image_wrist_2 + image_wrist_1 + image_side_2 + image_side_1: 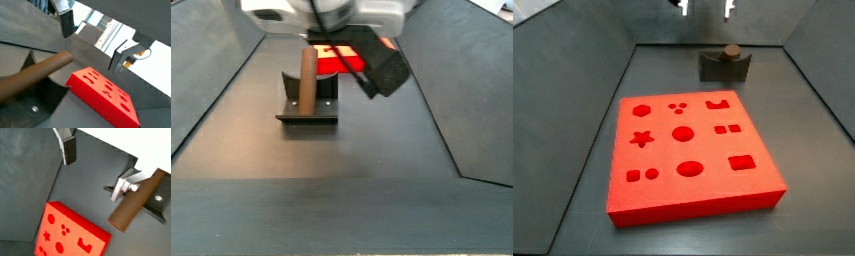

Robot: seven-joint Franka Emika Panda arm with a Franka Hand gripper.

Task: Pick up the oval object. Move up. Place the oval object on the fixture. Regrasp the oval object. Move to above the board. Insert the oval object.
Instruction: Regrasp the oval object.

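Observation:
The oval object, a reddish-brown peg [309, 78], lies in the notch of the dark fixture [307, 112] and sticks out at one end. It shows end-on in a side view [727, 49] atop the fixture [724, 69]. My gripper [707, 8] is open and empty, raised well above the peg. In both wrist views the fingers [69, 150] [67, 22] stand wide apart with no peg between them; the peg [137, 200] [33, 75] lies off to one side of them. The red board [694, 150] with shaped holes lies flat on the floor, apart from the fixture.
Dark sloping walls enclose the floor on all sides [593, 120]. The board also shows in both wrist views [70, 233] [103, 95] and behind the fixture in a side view [338, 63].

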